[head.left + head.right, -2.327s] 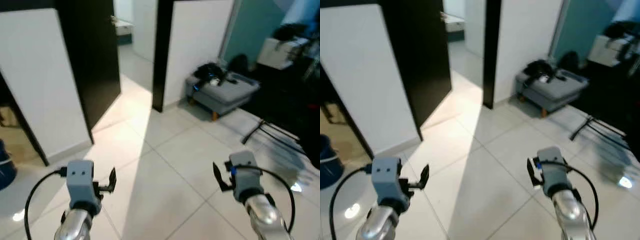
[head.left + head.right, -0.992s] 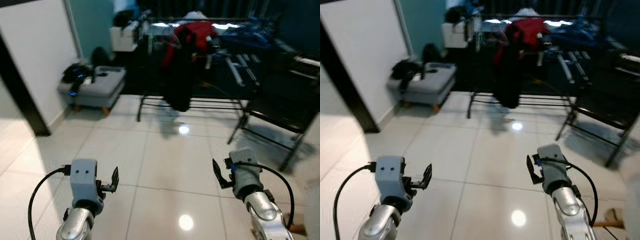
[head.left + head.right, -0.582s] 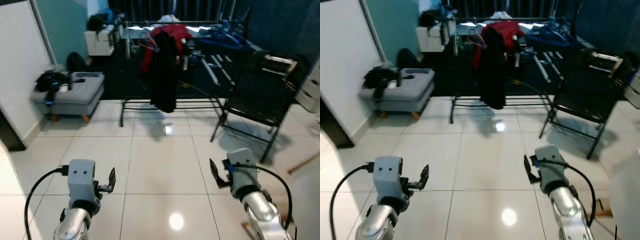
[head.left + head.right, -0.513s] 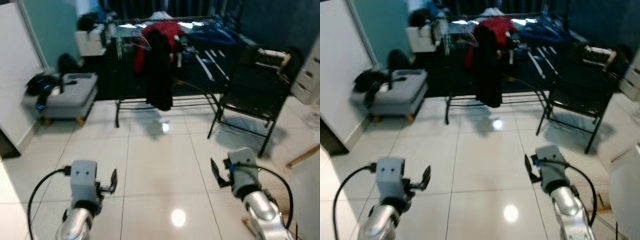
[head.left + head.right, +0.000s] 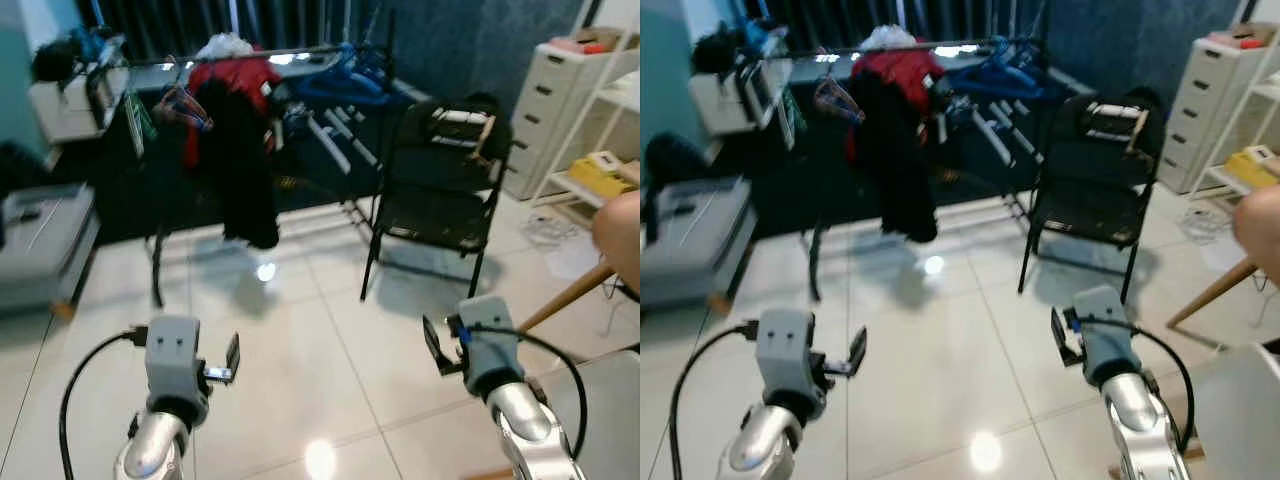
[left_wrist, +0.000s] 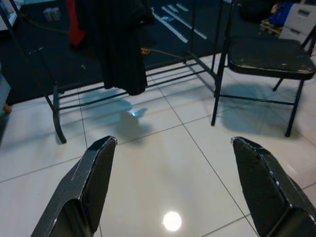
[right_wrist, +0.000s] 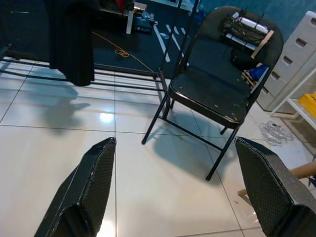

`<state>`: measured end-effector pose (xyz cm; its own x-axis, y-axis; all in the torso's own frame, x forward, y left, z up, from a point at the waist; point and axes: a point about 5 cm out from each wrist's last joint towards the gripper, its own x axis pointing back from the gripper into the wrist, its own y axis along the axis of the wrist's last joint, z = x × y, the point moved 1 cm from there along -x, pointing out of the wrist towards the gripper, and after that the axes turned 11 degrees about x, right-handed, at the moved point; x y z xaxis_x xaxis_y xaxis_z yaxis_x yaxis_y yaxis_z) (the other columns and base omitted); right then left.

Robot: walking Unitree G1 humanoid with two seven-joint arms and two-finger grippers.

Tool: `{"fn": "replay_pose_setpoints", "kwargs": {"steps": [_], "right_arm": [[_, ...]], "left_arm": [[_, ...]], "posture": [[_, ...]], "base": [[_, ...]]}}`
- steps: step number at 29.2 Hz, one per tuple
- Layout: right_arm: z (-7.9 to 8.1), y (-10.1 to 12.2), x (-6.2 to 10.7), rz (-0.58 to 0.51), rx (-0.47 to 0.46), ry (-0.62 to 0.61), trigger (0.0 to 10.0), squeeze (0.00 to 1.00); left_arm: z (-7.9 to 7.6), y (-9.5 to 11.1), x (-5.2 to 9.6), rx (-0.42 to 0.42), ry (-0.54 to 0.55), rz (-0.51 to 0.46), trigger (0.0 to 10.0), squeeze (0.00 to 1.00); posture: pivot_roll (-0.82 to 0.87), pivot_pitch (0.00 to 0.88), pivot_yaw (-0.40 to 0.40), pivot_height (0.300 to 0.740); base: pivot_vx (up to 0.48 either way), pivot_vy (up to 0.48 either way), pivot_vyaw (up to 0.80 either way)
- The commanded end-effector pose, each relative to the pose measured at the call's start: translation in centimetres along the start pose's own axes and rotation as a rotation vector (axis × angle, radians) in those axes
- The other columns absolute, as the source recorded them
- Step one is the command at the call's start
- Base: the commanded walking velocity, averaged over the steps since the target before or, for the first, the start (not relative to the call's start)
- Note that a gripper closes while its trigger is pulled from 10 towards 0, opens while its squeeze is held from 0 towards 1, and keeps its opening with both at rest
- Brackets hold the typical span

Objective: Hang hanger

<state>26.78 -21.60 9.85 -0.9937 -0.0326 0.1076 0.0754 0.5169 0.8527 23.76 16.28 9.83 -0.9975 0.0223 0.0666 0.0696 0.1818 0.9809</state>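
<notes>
Before a clothes rack (image 5: 240, 60), both pincers spread wide, left pincer (image 6: 173, 185), right pincer (image 7: 177, 190), no legible writing.

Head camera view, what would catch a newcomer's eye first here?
Probably the clothes rack at the back, with a red garment and a long black garment hanging over the white tile floor. Right of it stands a black folding chair. Low in front, the left gripper and right gripper are both open and hold nothing.

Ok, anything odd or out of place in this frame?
Mostly not: both tools, left tool and right tool, hang open and empty, no hanger held. Clothes rack and folding chair stand upright. Items sit piled on the chair's backrest.
</notes>
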Motion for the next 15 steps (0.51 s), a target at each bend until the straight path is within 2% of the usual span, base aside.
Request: {"fn": "replay_pose_setpoints", "kwargs": {"steps": [1, 15], "right_arm": [[0.08, 0.23, -0.09, -0.022, -0.006, 0.004, 10.0, 0.00], [-0.05, 0.48, -0.08, -0.034, -0.004, 0.002, 10.0, 0.00]], "left_arm": [[0.31, -0.40, 0.01, -0.011, 0.011, 0.016, 10.0, 0.00], [0.22, -0.34, -0.04, -0.015, 0.010, 0.014, 10.0, 0.00]], "posture": [[-0.08, 0.000, 0.028, 0.740], [-0.08, 0.000, 0.027, 0.740]], "base": [[0.480, 0.000, 0.00], [0.480, 0.000, 0.00]]}}
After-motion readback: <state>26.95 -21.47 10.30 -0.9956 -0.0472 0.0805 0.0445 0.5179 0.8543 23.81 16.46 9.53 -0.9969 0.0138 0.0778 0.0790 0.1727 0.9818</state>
